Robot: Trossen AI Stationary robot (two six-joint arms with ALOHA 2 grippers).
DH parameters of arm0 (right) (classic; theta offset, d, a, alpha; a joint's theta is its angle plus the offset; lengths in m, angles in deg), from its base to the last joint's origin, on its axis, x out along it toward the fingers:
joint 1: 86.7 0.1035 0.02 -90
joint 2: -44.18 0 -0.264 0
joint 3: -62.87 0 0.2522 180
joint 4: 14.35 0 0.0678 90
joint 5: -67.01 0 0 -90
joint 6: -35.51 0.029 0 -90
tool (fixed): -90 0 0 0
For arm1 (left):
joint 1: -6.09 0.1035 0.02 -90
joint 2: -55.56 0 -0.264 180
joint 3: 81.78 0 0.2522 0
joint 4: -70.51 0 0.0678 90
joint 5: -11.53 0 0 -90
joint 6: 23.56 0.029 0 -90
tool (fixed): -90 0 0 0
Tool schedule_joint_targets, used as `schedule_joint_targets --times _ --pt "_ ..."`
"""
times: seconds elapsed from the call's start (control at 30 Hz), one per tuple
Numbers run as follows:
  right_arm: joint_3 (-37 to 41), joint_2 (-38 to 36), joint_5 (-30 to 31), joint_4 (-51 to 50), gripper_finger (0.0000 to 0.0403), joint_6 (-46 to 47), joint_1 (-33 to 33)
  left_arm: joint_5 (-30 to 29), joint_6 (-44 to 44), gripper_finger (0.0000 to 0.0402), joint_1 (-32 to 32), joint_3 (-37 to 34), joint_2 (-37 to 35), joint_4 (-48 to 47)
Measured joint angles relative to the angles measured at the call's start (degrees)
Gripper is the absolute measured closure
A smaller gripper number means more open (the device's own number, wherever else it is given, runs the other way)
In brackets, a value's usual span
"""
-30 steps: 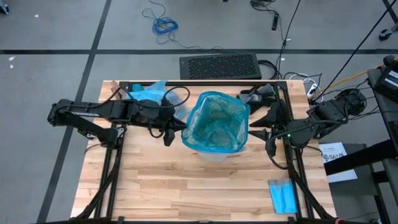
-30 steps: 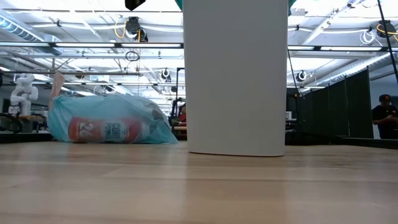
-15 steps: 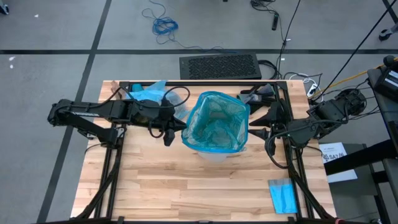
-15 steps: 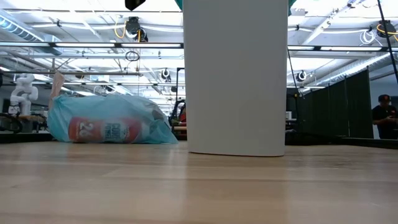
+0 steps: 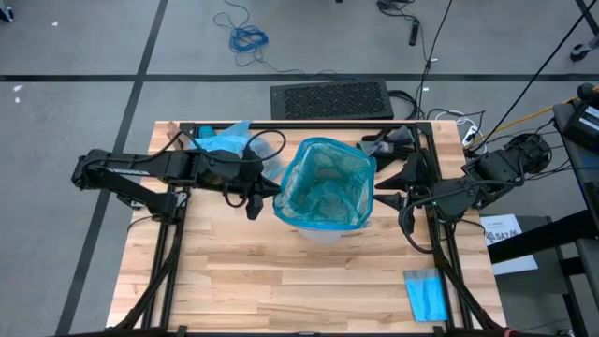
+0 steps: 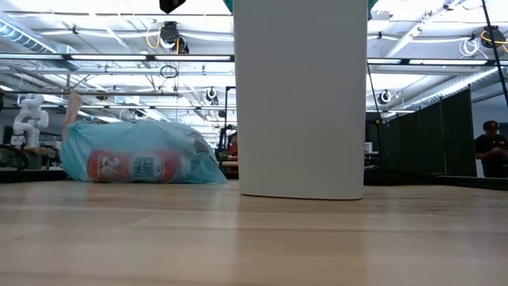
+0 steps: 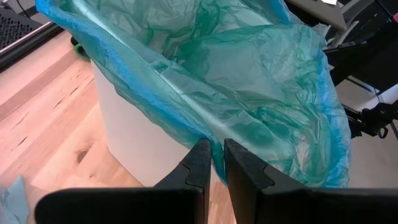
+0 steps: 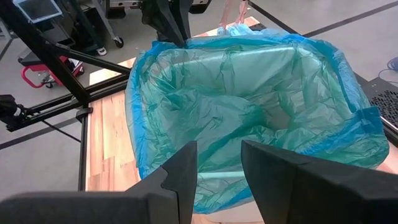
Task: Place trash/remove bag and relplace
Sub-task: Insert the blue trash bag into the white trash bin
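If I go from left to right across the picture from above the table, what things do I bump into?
Left pincer → white bin lined with the teal bag → right pincer → small folded blue sheet near the front right corner.

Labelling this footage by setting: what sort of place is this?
Likely a robotics lab or workshop: a white robot arm stands in the background, open ceiling trusses run overhead, and cables lie on the concrete floor.

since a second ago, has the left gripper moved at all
No. In the high view the left gripper sits at the same spot beside the left rim of the white bin, against the same table planks as before.
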Motion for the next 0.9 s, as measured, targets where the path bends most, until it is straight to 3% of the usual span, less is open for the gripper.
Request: schedule_joint_targets --times 0.9 --pt "0.0 -0.3 1.4 0.0 0.0284 -3.1 0.0 0.0 0.0 0.0359 0.0 0.0 0.0 0.0"
